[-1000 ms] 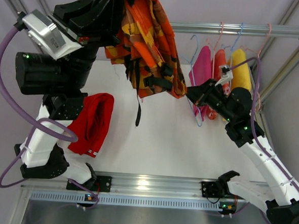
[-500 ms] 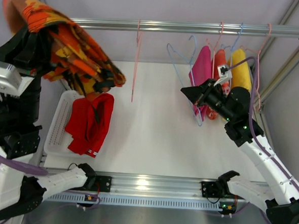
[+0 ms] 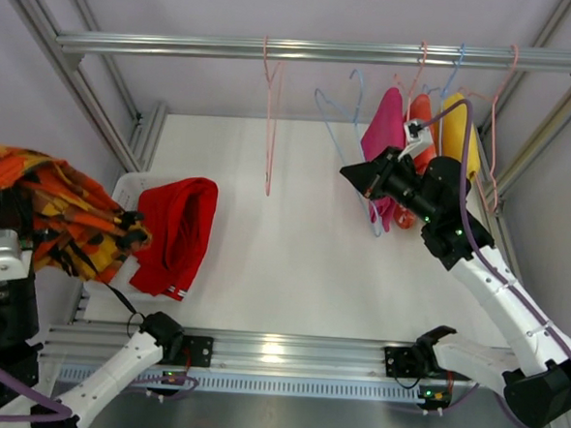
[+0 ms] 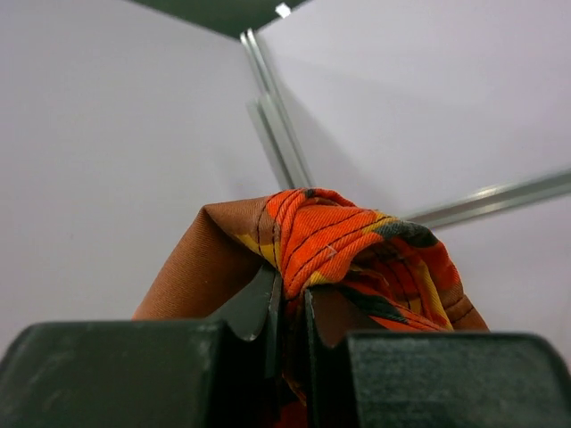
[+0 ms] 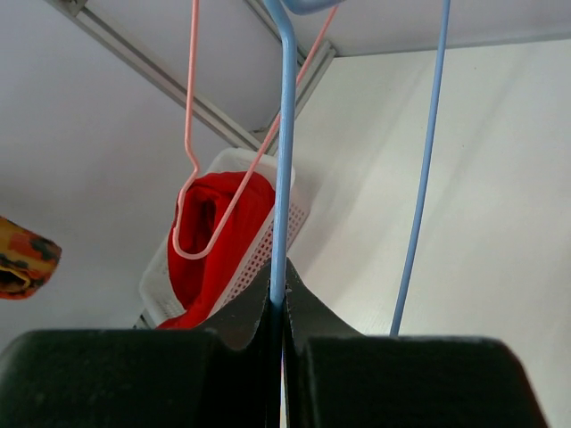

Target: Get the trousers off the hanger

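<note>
1. Left hand (image 4: 290, 299): its fingers are pressed together on a fold of the orange patterned trousers (image 3: 58, 215). The cloth is bunched over the hand at the left edge of the overhead frame, on no hanger.
2. Red trousers (image 3: 176, 229): these lie left of centre, inside the white basket (image 3: 124, 187).
3. Right hand (image 5: 284, 299): its fingers are pinched on the wire of the blue hanger (image 5: 285, 134), right of centre in the overhead frame.
4. Pink hanger (image 3: 270, 126): it hangs from the rail (image 3: 324, 51) at upper centre.
5. Upper right: a pink garment (image 3: 383, 133), an orange garment (image 3: 423, 111) and a yellow garment (image 3: 458, 128) hang from the rail, close behind the right hand.
</note>
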Available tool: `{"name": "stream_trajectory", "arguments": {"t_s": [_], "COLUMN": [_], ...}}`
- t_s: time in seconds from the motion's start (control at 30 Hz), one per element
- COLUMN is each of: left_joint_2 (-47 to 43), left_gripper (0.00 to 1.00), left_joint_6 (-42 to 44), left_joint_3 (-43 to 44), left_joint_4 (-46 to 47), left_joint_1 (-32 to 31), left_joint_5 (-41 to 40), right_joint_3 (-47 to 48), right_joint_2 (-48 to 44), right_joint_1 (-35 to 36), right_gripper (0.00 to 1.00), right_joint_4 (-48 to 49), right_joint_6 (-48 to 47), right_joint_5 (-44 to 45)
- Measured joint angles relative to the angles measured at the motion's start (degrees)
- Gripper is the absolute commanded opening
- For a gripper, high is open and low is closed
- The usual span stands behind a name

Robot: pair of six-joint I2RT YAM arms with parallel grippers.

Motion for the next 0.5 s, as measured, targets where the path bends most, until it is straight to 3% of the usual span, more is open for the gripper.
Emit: {"name": "stream_trajectory", "arguments": {"t_s": [0.2,0.5], "left_joint_2": [-8.8,-15.1], "left_gripper": [0.0,0.0], "left_joint_6": [1.5,-2.1], "left_joint_3": [-8.6,-15.9], "left_joint_4": [-10.3,-20.9], "left_joint_1": [2.1,4.6], "left_joint_5": [-6.8,-8.6], "right_joint_3": [1.3,1.9], "right_joint_2": [0.6,2.0], "right_joint_1": [0.1,0.2], "right_gripper": [0.0,0.0], "right_joint_4": [-0.4,-0.7], "right_joint_6": [-0.7,-1.0], "right_joint_5": [0.0,0.0]}}
